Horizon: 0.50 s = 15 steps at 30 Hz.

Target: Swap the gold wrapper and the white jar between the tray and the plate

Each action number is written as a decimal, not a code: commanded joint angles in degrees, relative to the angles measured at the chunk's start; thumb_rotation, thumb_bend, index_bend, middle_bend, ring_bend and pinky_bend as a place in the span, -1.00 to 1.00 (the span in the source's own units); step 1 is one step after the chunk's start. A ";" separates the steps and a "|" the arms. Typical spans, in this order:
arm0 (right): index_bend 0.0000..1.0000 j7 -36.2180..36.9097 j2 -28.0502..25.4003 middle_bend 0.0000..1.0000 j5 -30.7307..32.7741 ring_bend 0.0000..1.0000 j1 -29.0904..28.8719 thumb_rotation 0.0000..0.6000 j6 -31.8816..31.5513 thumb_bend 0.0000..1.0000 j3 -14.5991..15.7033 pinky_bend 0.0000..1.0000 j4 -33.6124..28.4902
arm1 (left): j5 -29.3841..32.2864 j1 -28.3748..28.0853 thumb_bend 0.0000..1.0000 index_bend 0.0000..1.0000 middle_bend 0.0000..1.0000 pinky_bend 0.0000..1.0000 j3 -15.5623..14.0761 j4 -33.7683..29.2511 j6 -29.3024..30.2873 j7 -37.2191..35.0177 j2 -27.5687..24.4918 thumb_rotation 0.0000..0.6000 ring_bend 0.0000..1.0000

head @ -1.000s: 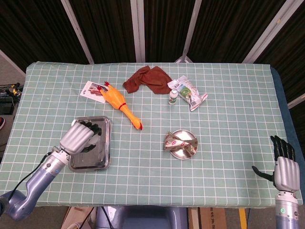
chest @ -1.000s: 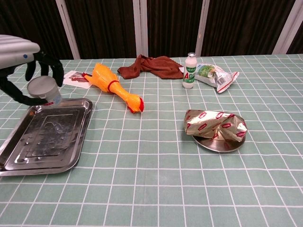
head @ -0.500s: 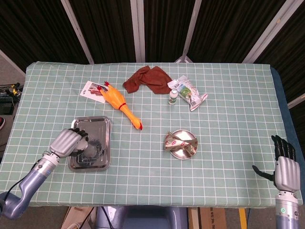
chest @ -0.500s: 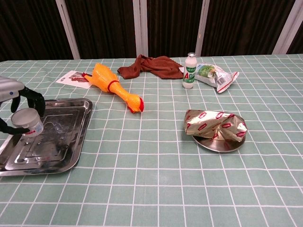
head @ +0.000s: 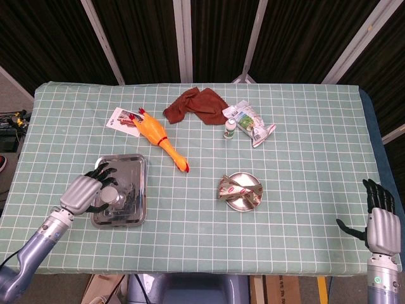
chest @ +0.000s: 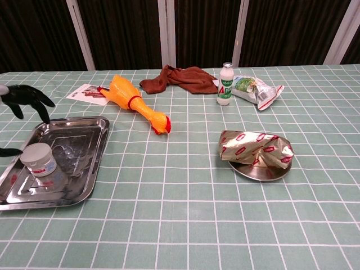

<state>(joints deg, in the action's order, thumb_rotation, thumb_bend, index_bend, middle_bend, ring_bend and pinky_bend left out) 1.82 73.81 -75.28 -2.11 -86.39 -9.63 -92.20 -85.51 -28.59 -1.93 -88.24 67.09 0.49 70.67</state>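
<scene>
At lower left of the head view, the white jar [head: 111, 197] is now set standing in the tray [head: 137, 170], where half a second ago it was held just above it. The left hand [head: 84, 191] has been opened, fingers spread beside the jar, holding nothing. The gold wrapper [chest: 256, 146] is left on the plate [chest: 260, 171] at centre right. The right hand [head: 380, 221] is seen idle, fingers apart, at lower right. Judged: wrapper not yet moved.
</scene>
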 commanded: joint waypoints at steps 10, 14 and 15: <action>-0.81 -5.52 -3.65 -0.85 -7.74 -0.93 -1.30 1.00 1.26 -0.75 4.03 -1.00 1.02 | 4.30 17.43 -0.39 -0.41 -0.84 -0.56 -1.94 -8.73 19.23 4.77 -7.54 1.00 -0.98; -0.81 -3.98 -3.87 -0.85 -9.79 -0.93 -1.21 1.00 0.25 -0.75 4.57 -1.00 1.40 | 3.25 19.63 -0.39 -0.47 -0.91 -0.61 -1.19 -7.07 22.41 2.36 -7.13 1.00 -1.00; -0.81 -3.68 -4.03 -0.85 -10.02 -0.93 -1.20 1.00 0.06 -0.75 4.57 -1.00 1.66 | 2.51 20.07 -0.39 -0.50 -0.93 -0.62 -0.95 -6.73 23.31 1.44 -7.15 1.00 -1.00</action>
<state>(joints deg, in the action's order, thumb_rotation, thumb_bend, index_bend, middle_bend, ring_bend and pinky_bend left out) -2.28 70.01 -84.91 -3.30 -85.99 -5.23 -90.85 -82.11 -9.69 -3.29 -95.86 88.96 3.42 63.51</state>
